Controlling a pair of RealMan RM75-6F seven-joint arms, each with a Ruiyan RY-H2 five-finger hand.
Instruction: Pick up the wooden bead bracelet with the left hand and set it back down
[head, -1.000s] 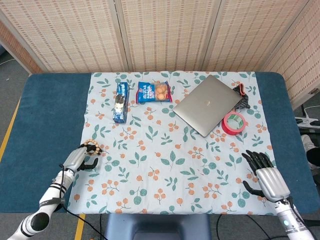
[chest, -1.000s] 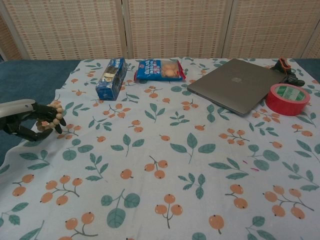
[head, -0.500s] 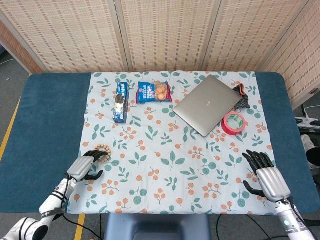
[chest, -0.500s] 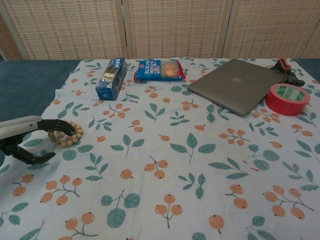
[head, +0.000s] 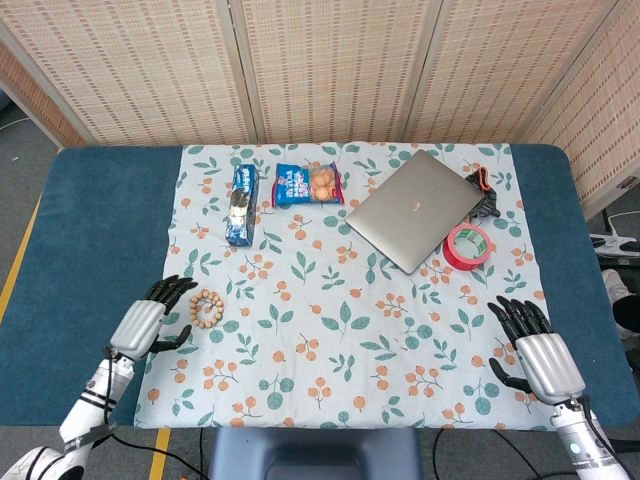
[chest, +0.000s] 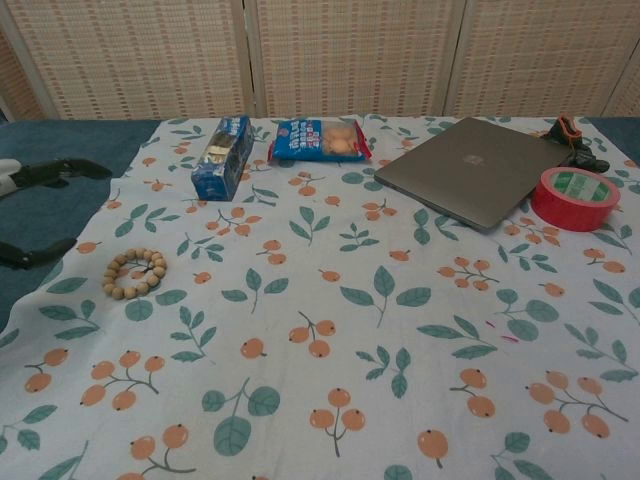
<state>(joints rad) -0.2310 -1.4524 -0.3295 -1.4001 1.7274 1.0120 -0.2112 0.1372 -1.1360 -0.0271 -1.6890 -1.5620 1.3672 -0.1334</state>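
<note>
Fingers (head: 170, 290) of your left hand (head: 143, 325) spread, holding nothing; wooden bead bracelet (head: 205, 306) flat on desk cloth just beside fingertips, toward centre. Right hand (head: 540, 355) well apart, fingers spread.

Both robot hands (head: 146, 323) (head: 537, 352) empty, fingers spread

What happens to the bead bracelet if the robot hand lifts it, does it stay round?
Probably not. The wooden bead bracelet is separate beads on a string, so it would likely droop into a loop. It looks small, so probably light. Pushed on the cloth, it may slide or bunch rather than roll away.
</note>
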